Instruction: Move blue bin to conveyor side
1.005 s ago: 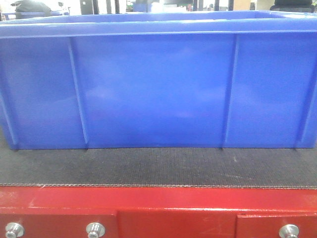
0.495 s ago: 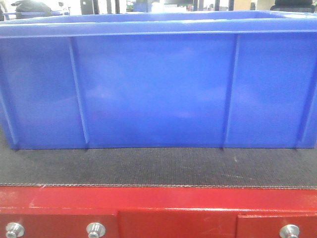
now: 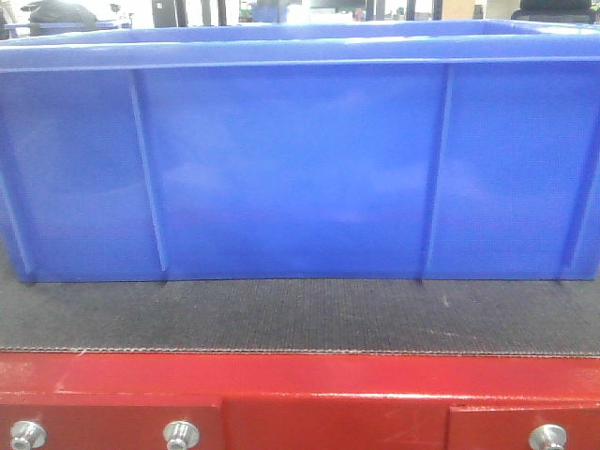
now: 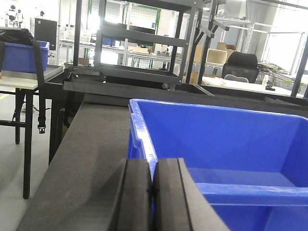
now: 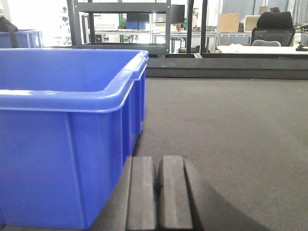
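Blue bin (image 3: pixel 291 169): rigid, glossy, likely light and slippery, empty as far as visible, standing on the conveyor (image 3: pixel 300 317) surface; best hold judged the thickened rim; left gripper (image 4: pixel 153 197) at its six-o'clock corner, right gripper (image 5: pixel 158 192) beside its wall, jaws pressed together, holding nothing.

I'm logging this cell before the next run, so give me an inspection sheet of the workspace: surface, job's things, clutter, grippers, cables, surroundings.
Surface: dark woven conveyor belt on a red frame with silver bolts.
Job's things: blue bin upright on the belt, interior looks empty where visible.
Clutter: nothing seen on the belt.
Grippers: left gripper pads together at the bin's near rim, whether pinching it cannot be told; right gripper pads together, low over the belt beside the bin's corner.
Cables: a strap hangs from the black stand at left.
Surroundings: black shelving rack, another blue crate on a side table, office chair, cardboard boxes.
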Motion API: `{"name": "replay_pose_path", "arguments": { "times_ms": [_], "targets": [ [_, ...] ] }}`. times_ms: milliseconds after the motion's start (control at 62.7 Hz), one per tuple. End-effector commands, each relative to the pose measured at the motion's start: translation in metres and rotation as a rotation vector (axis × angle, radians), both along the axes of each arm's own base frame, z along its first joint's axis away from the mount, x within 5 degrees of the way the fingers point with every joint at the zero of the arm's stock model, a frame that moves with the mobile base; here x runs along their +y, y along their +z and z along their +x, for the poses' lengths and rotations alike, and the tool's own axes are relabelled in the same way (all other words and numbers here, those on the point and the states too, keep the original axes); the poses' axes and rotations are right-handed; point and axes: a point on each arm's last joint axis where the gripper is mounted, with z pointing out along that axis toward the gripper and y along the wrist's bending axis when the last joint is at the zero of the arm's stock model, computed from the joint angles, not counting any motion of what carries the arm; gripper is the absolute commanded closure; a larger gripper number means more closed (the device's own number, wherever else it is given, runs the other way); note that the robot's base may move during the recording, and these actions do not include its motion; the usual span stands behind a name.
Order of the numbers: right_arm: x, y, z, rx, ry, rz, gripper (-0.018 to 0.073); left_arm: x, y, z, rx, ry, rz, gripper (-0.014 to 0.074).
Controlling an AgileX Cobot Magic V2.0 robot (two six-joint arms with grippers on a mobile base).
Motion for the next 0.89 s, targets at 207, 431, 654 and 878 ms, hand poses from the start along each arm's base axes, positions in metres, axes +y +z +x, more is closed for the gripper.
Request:
{"name": "replay_pose_path", "arguments": {
  "times_ms": [207,431,654,878],
  "targets": [
    [0.0,0.003,0.0,-0.03,-0.005,0.004,0.064,0.0,0.002,-0.001,-0.025,0.003,0.0,0.0593],
    [0.0,0.003,0.0,-0.03,-0.005,0.004,0.064,0.002,-0.016,-0.002,0.017,0.028,-0.01,0.0593],
    [0.0,0.003,0.0,-0.03,-0.005,0.004,0.064,0.009,-0.055,-0.017,-0.038,0.13,0.09,0.0593],
    [0.0,0.003,0.0,-0.03,-0.005,0.004,0.064,0.01,-0.071,-0.016,0.0,0.143,0.101,0.0593]
  ]
}}
